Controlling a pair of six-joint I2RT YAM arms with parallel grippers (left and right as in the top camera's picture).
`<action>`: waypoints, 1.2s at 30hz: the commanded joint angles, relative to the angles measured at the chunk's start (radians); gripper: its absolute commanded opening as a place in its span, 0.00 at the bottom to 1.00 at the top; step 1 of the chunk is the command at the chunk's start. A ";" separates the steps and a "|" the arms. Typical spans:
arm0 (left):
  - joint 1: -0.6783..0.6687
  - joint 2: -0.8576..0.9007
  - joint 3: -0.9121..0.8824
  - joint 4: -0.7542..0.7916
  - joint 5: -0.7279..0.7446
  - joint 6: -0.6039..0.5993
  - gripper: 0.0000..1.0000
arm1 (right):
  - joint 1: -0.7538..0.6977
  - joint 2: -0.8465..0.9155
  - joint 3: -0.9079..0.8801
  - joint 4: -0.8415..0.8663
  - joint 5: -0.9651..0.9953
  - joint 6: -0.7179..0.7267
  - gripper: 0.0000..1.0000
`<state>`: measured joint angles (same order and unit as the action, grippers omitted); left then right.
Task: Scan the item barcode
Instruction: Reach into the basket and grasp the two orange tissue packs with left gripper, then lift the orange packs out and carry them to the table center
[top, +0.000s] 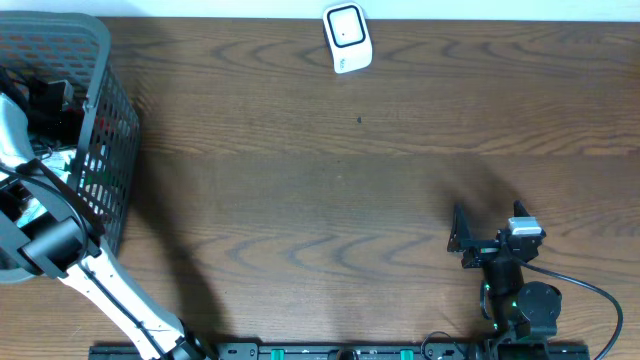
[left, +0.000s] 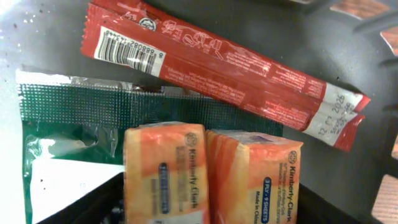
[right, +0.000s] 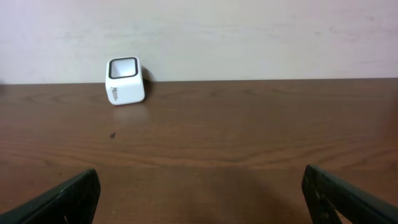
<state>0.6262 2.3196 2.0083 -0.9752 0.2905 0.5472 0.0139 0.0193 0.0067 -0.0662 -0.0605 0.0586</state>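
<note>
Left gripper (top: 45, 100) sits in basket (top: 100, 90) over tissue packs (left: 211, 174), presumably for a pick; opening unclear. Right gripper (right: 200, 177) wide, parked facing scanner (right: 125, 81).

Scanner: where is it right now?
The white scanner stands at the far edge of the table, about mid-width in the overhead view, well to the right of the basket.

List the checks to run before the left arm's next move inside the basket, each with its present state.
1. Barcode on the red packet faces the left wrist camera: ok.
2. Nothing lies over the red packet: ok.
3. Left gripper holds an item: cannot tell.
4. Scanner stands unobstructed on the table: ok.
5. Right gripper open, away from the scanner: ok.
</note>
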 joint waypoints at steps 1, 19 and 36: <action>-0.004 0.017 -0.005 0.002 0.016 0.002 0.71 | -0.006 -0.002 -0.001 -0.003 -0.008 -0.011 0.99; -0.004 0.017 -0.008 -0.002 0.016 -0.009 0.52 | -0.006 -0.002 -0.001 -0.003 -0.008 -0.011 0.99; -0.003 -0.303 0.079 0.116 -0.028 -0.264 0.40 | -0.006 -0.002 -0.001 -0.003 -0.008 -0.011 0.99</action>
<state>0.6262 2.2040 2.0377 -0.8936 0.2874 0.3862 0.0139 0.0193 0.0067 -0.0662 -0.0605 0.0586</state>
